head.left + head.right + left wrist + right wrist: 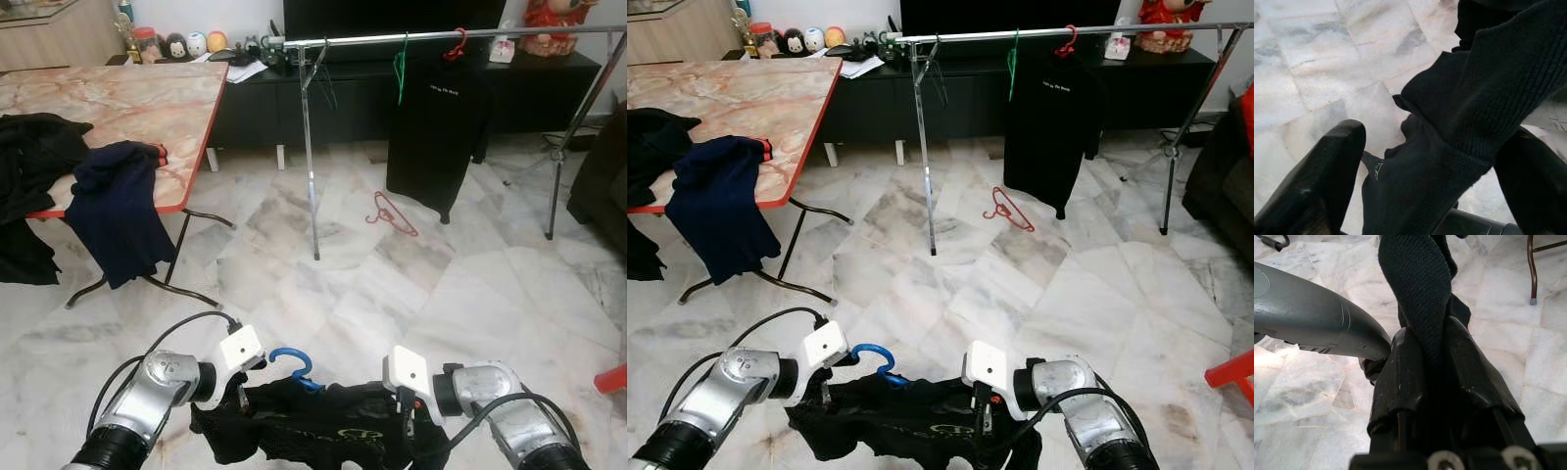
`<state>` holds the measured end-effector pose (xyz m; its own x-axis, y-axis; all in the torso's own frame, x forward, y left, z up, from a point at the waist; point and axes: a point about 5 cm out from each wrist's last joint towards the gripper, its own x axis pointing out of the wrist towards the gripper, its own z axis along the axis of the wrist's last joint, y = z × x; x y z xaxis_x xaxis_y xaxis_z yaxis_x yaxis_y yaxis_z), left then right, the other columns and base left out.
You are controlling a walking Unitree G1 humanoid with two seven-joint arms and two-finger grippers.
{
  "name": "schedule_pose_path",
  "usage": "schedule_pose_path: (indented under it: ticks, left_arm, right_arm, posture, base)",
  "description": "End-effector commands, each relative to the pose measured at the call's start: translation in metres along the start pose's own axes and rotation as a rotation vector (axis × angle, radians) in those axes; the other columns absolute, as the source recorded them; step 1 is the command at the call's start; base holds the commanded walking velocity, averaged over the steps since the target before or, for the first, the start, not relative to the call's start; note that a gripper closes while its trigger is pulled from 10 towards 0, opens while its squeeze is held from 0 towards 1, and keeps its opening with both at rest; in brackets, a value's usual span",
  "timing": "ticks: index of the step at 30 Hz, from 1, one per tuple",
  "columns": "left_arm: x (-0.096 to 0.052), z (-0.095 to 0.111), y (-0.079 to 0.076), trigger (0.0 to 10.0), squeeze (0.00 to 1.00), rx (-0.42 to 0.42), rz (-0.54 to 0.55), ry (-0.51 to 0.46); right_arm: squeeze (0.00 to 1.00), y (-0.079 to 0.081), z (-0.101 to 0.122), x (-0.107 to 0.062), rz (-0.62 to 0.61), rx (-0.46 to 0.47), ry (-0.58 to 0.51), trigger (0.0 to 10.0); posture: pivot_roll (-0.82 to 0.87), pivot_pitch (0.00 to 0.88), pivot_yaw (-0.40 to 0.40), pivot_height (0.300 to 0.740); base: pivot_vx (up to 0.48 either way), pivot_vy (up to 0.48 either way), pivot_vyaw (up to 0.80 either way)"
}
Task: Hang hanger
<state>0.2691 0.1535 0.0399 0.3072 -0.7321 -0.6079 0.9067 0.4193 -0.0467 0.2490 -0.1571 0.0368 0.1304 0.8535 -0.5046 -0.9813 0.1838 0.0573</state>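
A black garment (pixel 313 426) on a blue hanger (pixel 294 367) hangs low in front of me, between my two arms. My right gripper (pixel 1432 333) is shut on a twisted fold of that garment at its right end. At the garment's left end, beside the blue hook, is my left gripper (pixel 240 397). In the left wrist view its fingers (pixel 1327 181) stand wide apart, with black cloth lying loose between them. Ahead stands a silver clothes rail (pixel 411 39). It carries a black T-shirt (pixel 436 127) on a red hanger and a bare green hanger (pixel 400 69).
A red hanger (pixel 392 213) lies on the marble floor under the rail. To the left, a marble-topped table (pixel 127 103) holds a navy garment (pixel 118 211) and black clothes (pixel 34 157). A black TV cabinet (pixel 343 98) stands behind the rail. A dark sofa (pixel 602 176) is on the right.
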Motion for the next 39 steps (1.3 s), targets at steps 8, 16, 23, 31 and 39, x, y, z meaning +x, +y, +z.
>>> schedule_pose_path:
  ticks: [8, 16, 23, 31, 39]
  left_arm:
    - [-0.005, 0.005, 0.007, 0.0, 0.00, 0.002, -0.006, -0.016]
    - [-0.003, 0.004, 0.003, 0.0, 0.00, -0.014, -0.048, -0.013]
    - [-0.002, 0.005, 0.002, 0.0, 0.00, -0.013, -0.055, -0.017]
    - [-0.003, 0.011, 0.004, 0.0, 0.00, -0.008, -0.057, -0.041]
    - [-0.003, 0.016, 0.003, 0.0, 0.00, -0.002, -0.067, -0.062]
  right_arm:
    - [0.00, -0.003, 0.014, 0.003, -0.007, -0.050, -0.045, 10.0]
    - [0.00, -0.006, 0.016, 0.002, -0.023, -0.057, -0.047, 10.0]
    - [0.00, -0.006, 0.015, 0.002, -0.029, -0.059, -0.043, 10.0]
    - [0.00, -0.008, 0.016, 0.003, -0.034, -0.061, -0.042, 10.0]
    - [0.00, -0.009, 0.013, 0.005, -0.051, -0.056, -0.034, 10.0]
  posture:
    - [-0.05, 0.000, 0.013, 0.740]
    - [-0.05, 0.000, 0.009, 0.740]
    - [-0.04, 0.000, 0.004, 0.740]
    - [-0.04, 0.000, 0.003, 0.740]
    - [-0.04, 0.000, 0.006, 0.740]
  base:
    - [0.000, 0.000, 0.00]
    - [0.000, 0.000, 0.00]
    - [0.000, 0.000, 0.00]
    - [0.000, 0.000, 0.00]
    - [0.000, 0.000, 0.00]
